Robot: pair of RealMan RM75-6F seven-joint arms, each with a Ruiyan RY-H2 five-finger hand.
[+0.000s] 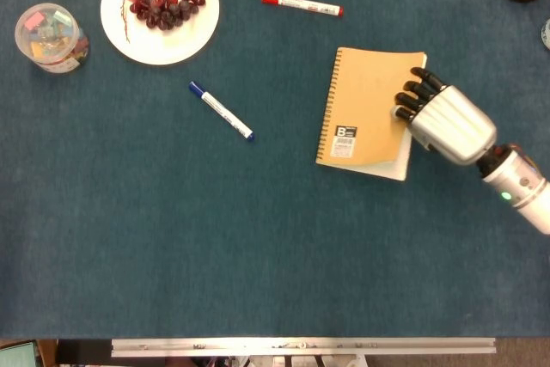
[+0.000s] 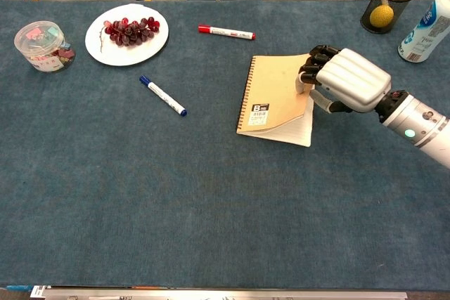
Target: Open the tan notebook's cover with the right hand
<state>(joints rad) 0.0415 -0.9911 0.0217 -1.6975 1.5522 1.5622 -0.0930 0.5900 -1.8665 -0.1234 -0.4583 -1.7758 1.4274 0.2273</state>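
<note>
From the head view, the tan notebook (image 1: 365, 109) lies on the table (image 1: 258, 238) with a strip of white page showing past its cover's free edge, so the opening looks barely begun. From the chest view, the right robot hand (image 2: 337, 82) has its fingers curled onto that lifted edge, apparently pinching the cover; most of the swing toward the spiral remains.

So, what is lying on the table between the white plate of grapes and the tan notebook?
The blue marker lies slantwise between the plate and the tan notebook; both views show it.
</note>
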